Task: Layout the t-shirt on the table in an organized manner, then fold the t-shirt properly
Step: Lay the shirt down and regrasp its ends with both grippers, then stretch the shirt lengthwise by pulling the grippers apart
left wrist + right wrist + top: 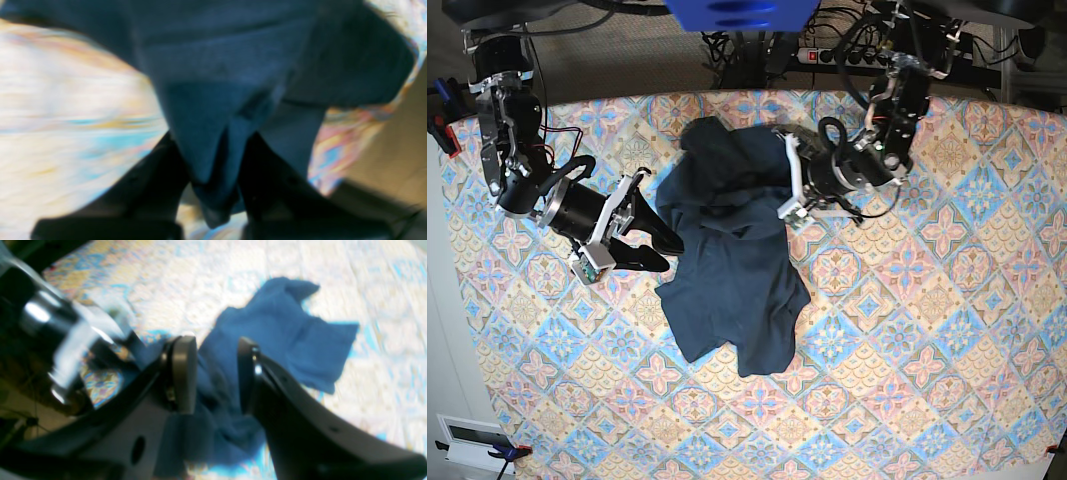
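Observation:
The dark navy t-shirt (pixel 727 260) lies crumpled left of the middle of the patterned table (pixel 927 350). My left gripper (pixel 791 190), on the right of the base view, is at the shirt's upper right edge. In the left wrist view it (pixel 217 196) is shut on a fold of the t-shirt (pixel 213 66), with cloth bunched between its black fingers (pixel 267 173). My right gripper (pixel 655 250) is at the shirt's left edge. In the right wrist view it (pixel 215 376) is open, its pads (pixel 183 373) apart, with the blue cloth (pixel 283 336) lying beneath and beyond them on the table (pixel 383 290).
A power strip and cables (pixel 827 55) lie beyond the table's far edge, with a blue object (pixel 742 12) at the top. Red clamps (pixel 439 130) sit at the table's left edge. The left wrist view shows the table edge (pixel 337 156) and floor to the right.

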`<state>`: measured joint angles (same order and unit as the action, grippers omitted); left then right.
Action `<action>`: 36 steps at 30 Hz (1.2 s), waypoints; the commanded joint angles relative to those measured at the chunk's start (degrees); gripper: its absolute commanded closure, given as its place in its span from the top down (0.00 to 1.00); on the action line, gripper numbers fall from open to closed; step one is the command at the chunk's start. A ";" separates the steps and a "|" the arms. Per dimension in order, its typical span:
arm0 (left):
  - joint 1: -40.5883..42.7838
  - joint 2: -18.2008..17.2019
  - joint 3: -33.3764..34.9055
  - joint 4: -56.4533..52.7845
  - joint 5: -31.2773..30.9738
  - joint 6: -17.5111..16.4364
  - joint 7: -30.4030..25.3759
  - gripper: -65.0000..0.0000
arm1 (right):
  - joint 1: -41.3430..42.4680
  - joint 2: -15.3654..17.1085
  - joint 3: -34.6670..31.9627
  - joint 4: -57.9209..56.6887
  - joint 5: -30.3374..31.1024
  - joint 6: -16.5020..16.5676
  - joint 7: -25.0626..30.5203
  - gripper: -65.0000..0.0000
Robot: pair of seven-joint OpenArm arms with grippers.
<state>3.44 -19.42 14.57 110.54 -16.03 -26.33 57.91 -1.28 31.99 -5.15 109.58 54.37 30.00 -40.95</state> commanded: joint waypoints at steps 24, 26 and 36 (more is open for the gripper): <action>7.68 -1.99 -49.42 5.46 0.16 0.44 -6.88 0.00 | 19.87 -12.43 -23.64 -20.22 -23.20 0.02 3.10 0.31; 7.94 -1.37 -49.34 4.84 0.16 0.44 -7.05 0.00 | 20.84 -13.83 -24.87 -21.27 -24.79 -0.06 4.69 0.31; 9.79 -1.11 -49.51 4.76 0.08 0.44 -7.05 0.00 | 20.75 -18.58 -25.93 -28.48 -26.37 -0.06 5.12 0.31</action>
<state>13.89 -19.66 -34.61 114.41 -15.33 -26.15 52.75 18.26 13.45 -31.44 80.18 27.24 29.82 -37.08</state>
